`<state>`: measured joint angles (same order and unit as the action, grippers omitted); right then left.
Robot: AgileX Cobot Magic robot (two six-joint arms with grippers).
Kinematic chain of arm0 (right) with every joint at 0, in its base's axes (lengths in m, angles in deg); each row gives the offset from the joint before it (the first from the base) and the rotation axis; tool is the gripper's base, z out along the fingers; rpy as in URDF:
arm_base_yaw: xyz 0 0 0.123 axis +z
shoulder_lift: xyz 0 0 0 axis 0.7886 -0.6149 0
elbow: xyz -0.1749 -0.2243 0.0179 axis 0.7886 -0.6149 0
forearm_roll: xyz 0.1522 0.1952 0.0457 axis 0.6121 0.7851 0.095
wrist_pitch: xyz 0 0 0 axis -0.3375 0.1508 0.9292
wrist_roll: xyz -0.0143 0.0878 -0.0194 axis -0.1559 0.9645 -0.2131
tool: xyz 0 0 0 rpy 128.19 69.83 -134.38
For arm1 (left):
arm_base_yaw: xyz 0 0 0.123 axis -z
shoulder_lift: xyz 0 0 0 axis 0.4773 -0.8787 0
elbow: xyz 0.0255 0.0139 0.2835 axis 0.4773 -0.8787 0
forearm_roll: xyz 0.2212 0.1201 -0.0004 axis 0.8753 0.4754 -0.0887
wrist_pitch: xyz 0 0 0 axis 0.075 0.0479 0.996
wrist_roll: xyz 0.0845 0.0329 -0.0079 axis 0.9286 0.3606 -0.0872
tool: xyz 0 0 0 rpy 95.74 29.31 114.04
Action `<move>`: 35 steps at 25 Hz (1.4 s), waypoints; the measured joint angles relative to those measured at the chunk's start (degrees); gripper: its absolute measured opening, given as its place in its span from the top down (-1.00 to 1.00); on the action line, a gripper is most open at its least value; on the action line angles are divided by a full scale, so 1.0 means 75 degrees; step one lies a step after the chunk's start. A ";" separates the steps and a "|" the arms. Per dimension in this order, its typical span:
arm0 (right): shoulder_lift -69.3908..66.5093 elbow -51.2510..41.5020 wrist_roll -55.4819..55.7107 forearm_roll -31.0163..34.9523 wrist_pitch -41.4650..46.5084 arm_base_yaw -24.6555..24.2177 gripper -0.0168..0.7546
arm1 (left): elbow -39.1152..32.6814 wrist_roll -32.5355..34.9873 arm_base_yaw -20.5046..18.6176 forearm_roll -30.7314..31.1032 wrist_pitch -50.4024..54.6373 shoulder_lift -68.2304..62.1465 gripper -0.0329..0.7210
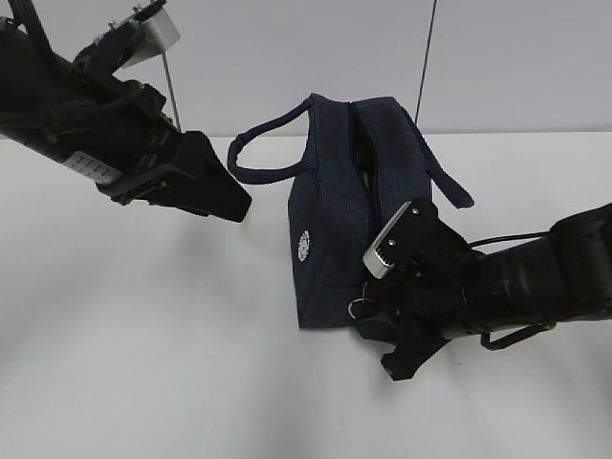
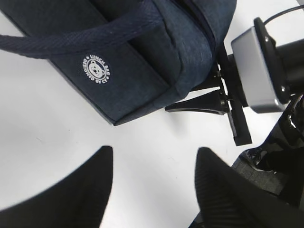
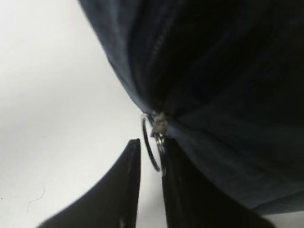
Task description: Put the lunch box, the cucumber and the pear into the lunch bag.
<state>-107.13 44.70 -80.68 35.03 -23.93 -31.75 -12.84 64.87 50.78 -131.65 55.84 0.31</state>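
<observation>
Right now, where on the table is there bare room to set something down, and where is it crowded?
Bare white table lies in front and left of the lunch bag, below the raised left gripper; another strip lies behind the bag's handle. The bag's near right corner is crowded: the right gripper closes around the zipper ring.

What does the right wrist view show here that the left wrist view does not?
Only the right wrist view shows the metal ring pull at the zipper's end, sitting between the right gripper fingers, which are nearly closed around it. Only the left wrist view shows the round white logo, a loop handle, the open left gripper and the right arm's wrist camera from outside. Both show the navy lunch bag on the white table.
</observation>
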 joint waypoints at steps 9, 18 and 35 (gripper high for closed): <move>0.0294 0.0000 0.0148 0.0000 -0.0023 0.0000 1.00 | 0.0000 0.0000 0.0000 0.0008 0.0028 0.0000 -0.13; 0.0916 0.0000 0.2509 -0.1844 -0.0183 0.0000 1.00 | 0.0000 0.0000 0.0000 0.0008 0.0034 0.0000 -0.11; 0.1787 0.0000 0.5609 -0.4435 0.0307 0.0000 1.00 | 0.0000 0.0000 0.0000 0.0015 0.0051 0.0000 -0.10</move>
<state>-93.73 44.70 -38.61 1.77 -21.63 -31.75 -12.84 64.87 50.78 -131.54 56.22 0.31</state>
